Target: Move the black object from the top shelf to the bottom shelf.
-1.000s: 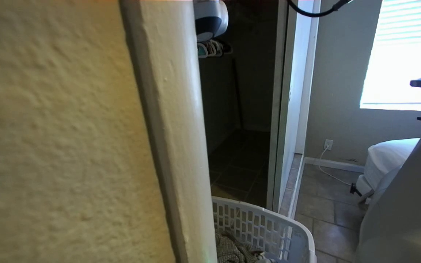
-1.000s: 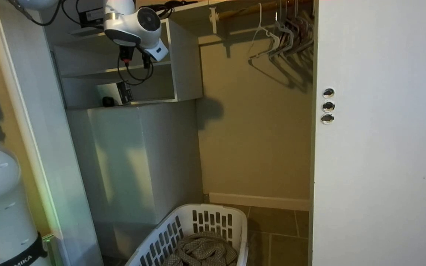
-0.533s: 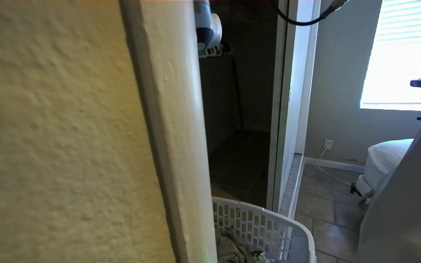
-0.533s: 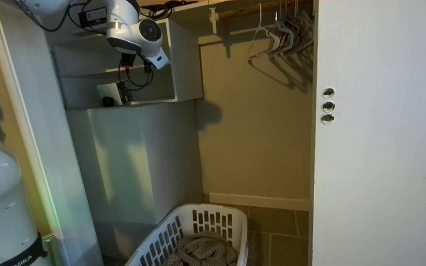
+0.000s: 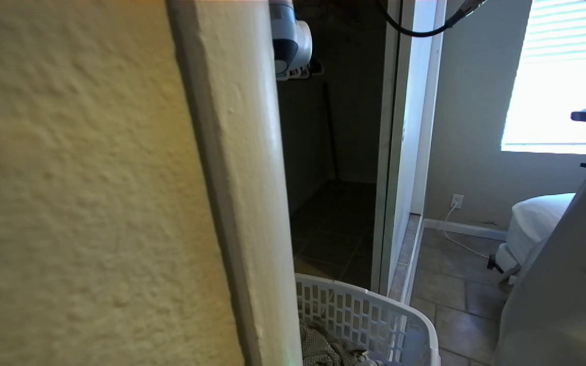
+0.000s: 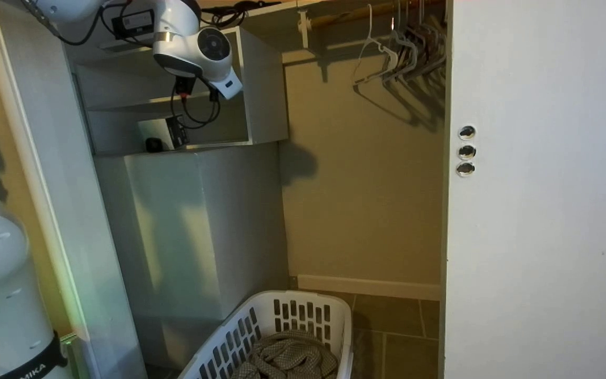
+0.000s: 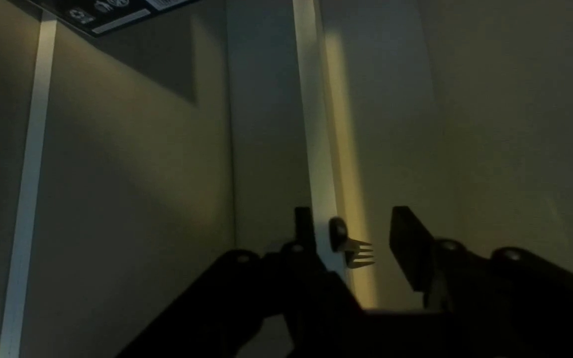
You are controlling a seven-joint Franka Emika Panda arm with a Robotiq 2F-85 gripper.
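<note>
Our gripper point(image 7: 352, 226) is about half open. The black-ended fork point(image 7: 348, 245) shows between its fingers point(image 7: 408, 246), at the edge of the upper shelf point(image 7: 312, 124). If we close crooked, one finger may knock it off.

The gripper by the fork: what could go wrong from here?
The black-handled fork appears at the shelf edge, framed by the open gripper: a nudge could knock it off. The gripper might also strike that edge. In an exterior view, dangling cables could catch the box they overlap.
</note>
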